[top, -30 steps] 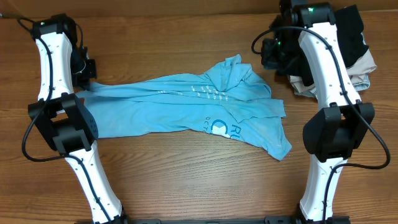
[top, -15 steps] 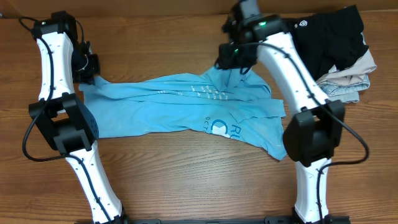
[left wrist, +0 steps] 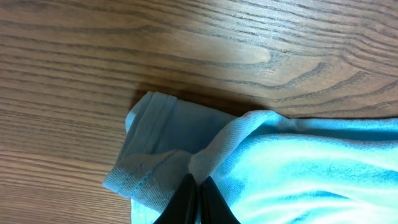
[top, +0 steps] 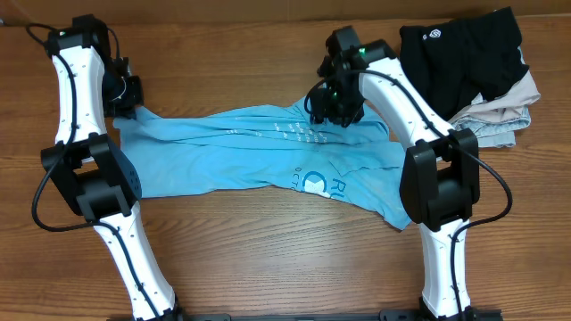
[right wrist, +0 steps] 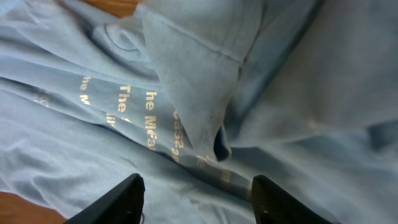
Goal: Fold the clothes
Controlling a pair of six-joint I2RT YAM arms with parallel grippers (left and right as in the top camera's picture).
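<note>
1. A light blue thin-fabric T-shirt point(top: 232, 156) lies stretched sideways across the middle of the brown wooden counter point(top: 268, 267). It is rumpled, with long creases along its length.
2. The left fingers point(left wrist: 183, 202) are pressed together, pinching a fold of the shirt's edge right beside a stitched hem at its left end.
3. The right fingers point(right wrist: 124, 196) are spread wide over the bunched-up far right part of the shirt, with cloth between and below them. I cannot tell whether they touch it.
4. Small white print runs across the fabric under the right fingers. "The" can be read, but the other words are broken up by folds.
5. Near the shirt's front edge there is larger lettering: a ring shape with an "R" beside it.
6. A black garment with a small white round logo point(top: 464, 49) sits at the far right corner, on top of folded beige and pale grey garments point(top: 504, 111).
</note>
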